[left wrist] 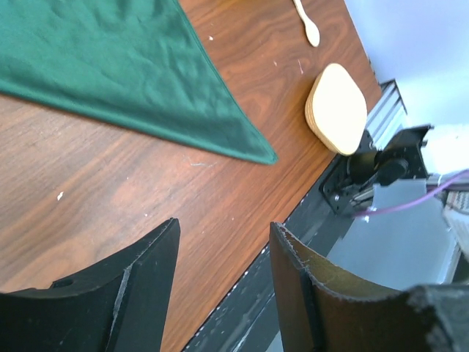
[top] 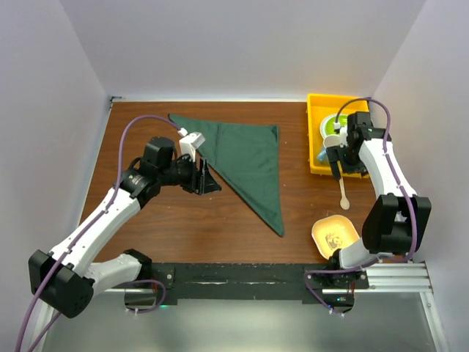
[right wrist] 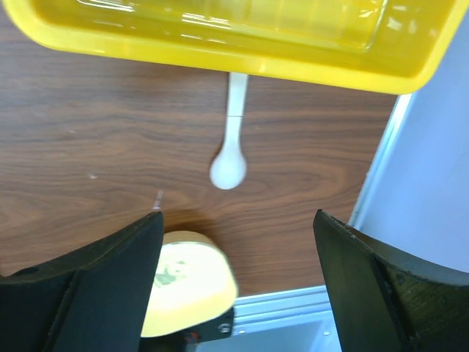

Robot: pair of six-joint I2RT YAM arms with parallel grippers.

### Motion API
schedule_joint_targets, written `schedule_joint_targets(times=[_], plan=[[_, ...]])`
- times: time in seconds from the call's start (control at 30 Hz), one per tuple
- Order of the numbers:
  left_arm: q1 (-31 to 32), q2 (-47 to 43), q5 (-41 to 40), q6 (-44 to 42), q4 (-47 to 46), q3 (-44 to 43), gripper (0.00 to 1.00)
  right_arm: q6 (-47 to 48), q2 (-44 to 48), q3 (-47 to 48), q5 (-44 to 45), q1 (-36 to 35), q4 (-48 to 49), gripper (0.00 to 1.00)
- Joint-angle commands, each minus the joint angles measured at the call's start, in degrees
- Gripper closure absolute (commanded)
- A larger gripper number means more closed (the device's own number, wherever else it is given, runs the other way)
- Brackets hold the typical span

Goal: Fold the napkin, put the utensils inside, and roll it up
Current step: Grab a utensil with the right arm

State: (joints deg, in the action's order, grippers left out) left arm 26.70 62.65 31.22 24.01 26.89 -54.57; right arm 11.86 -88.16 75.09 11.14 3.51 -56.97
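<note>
The dark green napkin [top: 245, 158] lies folded into a triangle on the brown table; its lower point also shows in the left wrist view [left wrist: 124, 73]. The pale spoon [top: 344, 193] lies on the table just below the yellow tray [top: 316, 143], bowl end towards me; it also shows in the right wrist view [right wrist: 230, 158] and the left wrist view [left wrist: 308, 23]. My left gripper [top: 206, 180] is open and empty, left of the napkin's edge. My right gripper [top: 335, 165] is open and empty, above the tray's near edge and the spoon's handle.
The yellow tray holds a green and white item [top: 331, 126] at the back right. A pale yellow bowl-like dish [top: 334, 235] sits near the front right edge, also in the right wrist view [right wrist: 187, 286]. White walls enclose the table.
</note>
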Motion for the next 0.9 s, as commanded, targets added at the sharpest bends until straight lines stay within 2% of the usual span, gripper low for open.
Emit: schedule_joint_targets(times=[0.0,0.07,0.2,0.23,0.4,0.87], plan=[[-0.42,-1.39,2.0,-5.46,2.63,-0.45,0.43,8.26,-2.18,-2.22,-1.73,2.9,1.07,0.18],[-0.42,-1.22,1.65,-5.73,2.73,-0.54,0.43,9.41,-2.28,-4.59,-2.78,3.87,3.08,0.19],[-0.42,-0.43,1.3,-6.25,2.9,-0.8,0.43,11.34,-2.89,-9.25,-6.3,6.42,5.46,0.35],[-0.42,0.01,0.95,-6.34,3.51,-0.98,0.43,11.43,-2.37,-11.17,-7.69,6.42,5.99,0.35],[-0.51,0.45,0.86,-6.26,3.16,-0.1,0.43,11.7,-1.58,-16.99,-8.5,6.69,12.05,0.32],[-2.88,0.98,1.47,-5.73,3.86,1.57,0.44,11.79,-8.25,-16.64,-9.12,6.78,16.98,0.29]])
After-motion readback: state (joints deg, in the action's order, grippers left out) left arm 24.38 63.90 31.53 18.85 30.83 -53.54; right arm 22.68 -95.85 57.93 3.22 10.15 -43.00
